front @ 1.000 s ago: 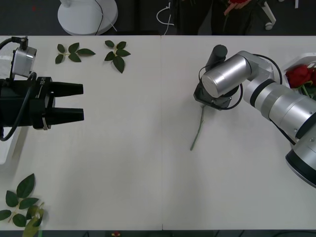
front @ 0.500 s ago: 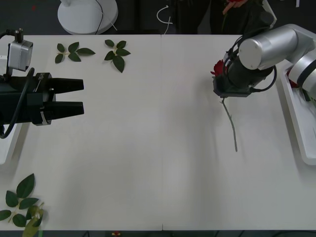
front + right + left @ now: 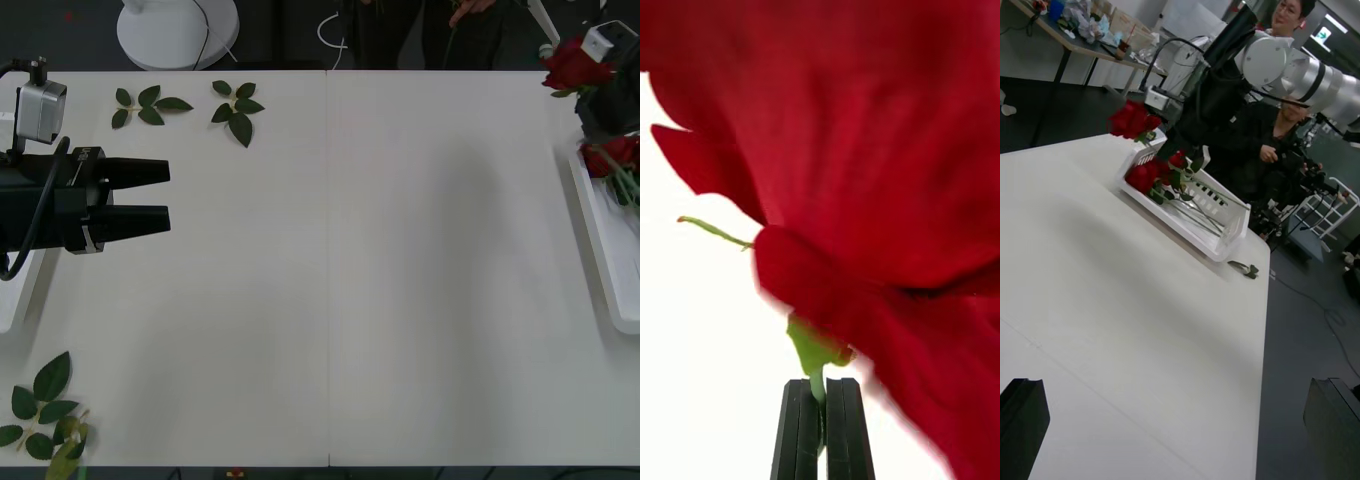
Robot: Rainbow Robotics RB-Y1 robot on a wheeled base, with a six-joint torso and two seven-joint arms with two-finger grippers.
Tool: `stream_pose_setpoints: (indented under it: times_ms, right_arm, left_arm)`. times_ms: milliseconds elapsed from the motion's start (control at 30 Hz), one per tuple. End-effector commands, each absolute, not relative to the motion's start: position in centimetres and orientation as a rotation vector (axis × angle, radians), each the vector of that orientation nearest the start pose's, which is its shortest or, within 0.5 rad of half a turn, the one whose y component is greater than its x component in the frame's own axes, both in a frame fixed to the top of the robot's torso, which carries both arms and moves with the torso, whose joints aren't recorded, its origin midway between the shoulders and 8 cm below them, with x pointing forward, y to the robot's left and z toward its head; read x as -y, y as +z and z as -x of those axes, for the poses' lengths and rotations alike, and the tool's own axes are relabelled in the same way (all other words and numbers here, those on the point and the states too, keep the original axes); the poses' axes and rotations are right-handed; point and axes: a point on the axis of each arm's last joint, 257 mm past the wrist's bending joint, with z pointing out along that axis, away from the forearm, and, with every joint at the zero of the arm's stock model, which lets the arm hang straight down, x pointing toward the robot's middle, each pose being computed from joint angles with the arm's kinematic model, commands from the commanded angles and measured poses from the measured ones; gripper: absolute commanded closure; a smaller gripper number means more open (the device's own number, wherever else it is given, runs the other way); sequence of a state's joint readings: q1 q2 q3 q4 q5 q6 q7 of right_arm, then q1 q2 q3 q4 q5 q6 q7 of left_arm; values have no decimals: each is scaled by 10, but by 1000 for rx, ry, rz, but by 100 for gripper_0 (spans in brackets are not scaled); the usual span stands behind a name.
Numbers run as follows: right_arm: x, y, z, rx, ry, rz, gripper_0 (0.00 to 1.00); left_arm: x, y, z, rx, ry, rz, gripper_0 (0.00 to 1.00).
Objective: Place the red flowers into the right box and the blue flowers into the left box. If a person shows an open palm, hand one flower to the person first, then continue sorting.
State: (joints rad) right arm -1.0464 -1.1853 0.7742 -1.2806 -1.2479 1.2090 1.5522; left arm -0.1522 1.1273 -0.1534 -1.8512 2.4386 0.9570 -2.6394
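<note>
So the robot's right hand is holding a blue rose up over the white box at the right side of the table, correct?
Not quite: the rose is red, not blue, as the right wrist view shows. The right hand does grip its stem, above the right box.

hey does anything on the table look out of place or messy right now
Only loose green leaf sprigs near the far edge, more at the near left corner and one by the right box's near end. Otherwise tidy: the right gripper holds a red rose over the right box.

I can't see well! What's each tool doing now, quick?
Left tool: open, holding nothing, over the table's left side.
Right tool: closed on a rose stem, up by the right box.
</note>
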Motion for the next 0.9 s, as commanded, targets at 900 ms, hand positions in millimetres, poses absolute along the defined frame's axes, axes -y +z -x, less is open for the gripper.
stream_pose_setpoints:
  times_ms: [900]
  right_arm:
    - [608,-181,-547,-2642,-721,128,100]
  left_arm:
    - [-150,-51,-373,-1562,-1051,-1016,0]
